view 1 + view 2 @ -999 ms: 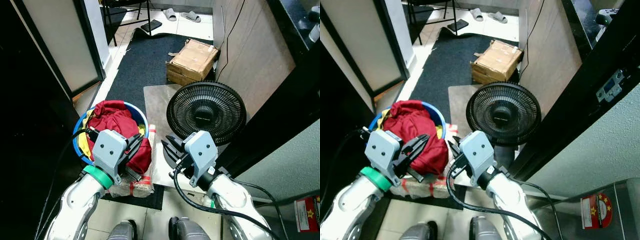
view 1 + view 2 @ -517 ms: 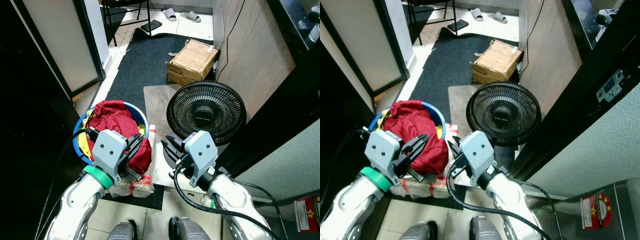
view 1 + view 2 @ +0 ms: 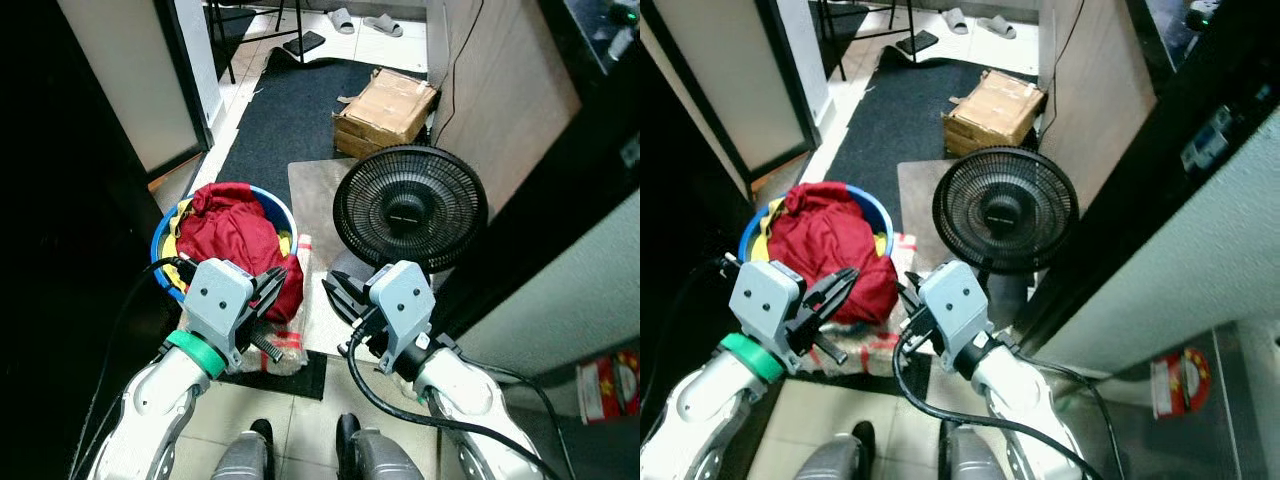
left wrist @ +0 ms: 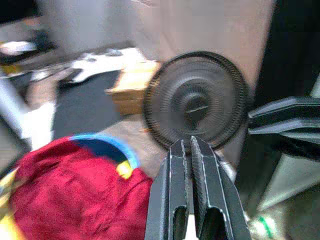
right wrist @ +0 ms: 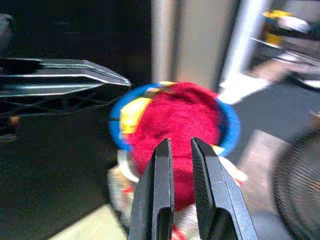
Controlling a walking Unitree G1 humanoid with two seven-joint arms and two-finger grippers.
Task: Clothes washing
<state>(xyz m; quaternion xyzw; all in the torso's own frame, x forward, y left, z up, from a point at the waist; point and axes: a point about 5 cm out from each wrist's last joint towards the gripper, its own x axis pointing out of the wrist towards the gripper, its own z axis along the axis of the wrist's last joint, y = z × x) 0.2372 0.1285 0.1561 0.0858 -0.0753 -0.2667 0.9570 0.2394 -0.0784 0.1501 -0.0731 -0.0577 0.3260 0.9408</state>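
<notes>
On the floor ahead of the robot sat a blue basin point(image 3: 162, 240) heaped with red clothes point(image 3: 235, 235), some yellow fabric showing at its edges. It stood just beside a dark doorway, well apart from any washing machine that could be made out, so the laundry looked like it was waiting to be picked up. A wrapped bundle point(image 3: 285, 335) lay under the basin. A black fan point(image 3: 410, 210) stood on a grey mat point(image 3: 310, 200) to the right of the basin, and a cardboard box point(image 3: 390, 105) sat farther back on the dark rug point(image 3: 280, 115).

Left claw point(image 3: 268, 290) was raised over the near edge of the basin, its 2 fingers point(image 4: 192, 200) pressed nearly together with nothing between them. Right claw point(image 3: 338, 292) was held level with it between basin and fan, fingers point(image 5: 165, 200) also close with a thin gap, empty. Both pointed inward toward each other, probably a carry posture for walking rather than a reach. Judged from this, the washing had not started; the clothes were all in the basin and a grasp on its rim would come first.
</notes>
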